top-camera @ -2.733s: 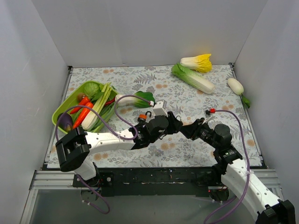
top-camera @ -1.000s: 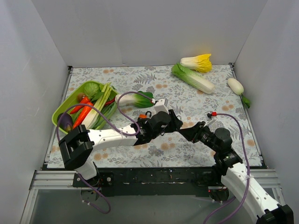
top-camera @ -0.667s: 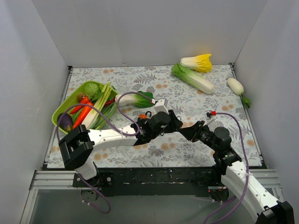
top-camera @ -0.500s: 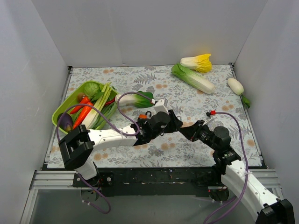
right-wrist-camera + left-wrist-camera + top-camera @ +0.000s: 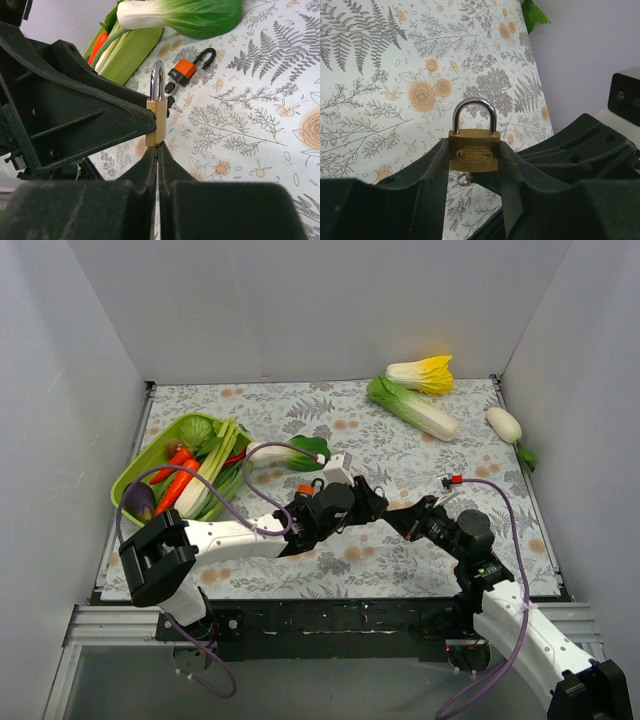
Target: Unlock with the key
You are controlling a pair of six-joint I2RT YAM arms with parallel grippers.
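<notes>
Where its fingers stood apart a second ago, the right gripper is now clenched, its 2 fingers pressed together with only a hairline slit between them and their tips just under the base of the brass padlock. The left gripper has not changed: it grasps that padlock by its 2 sides, clear of the counter, with the shackle upright and seated. I read the closing as the right side taking hold of the key, so the turn is the step in hand and the lock is not yet open. The grip itself cannot be confirmed. From the right wrist nothing shows inside the slit. From the left wrist only a silver scrap and a small ring peek out below the brass body, and I cannot tell how deep the blade sits. From above, the arms cover the meeting point. Farther out, an orange padlock lies on the counter near a bok choy that is cut off at the frame's top.
</notes>
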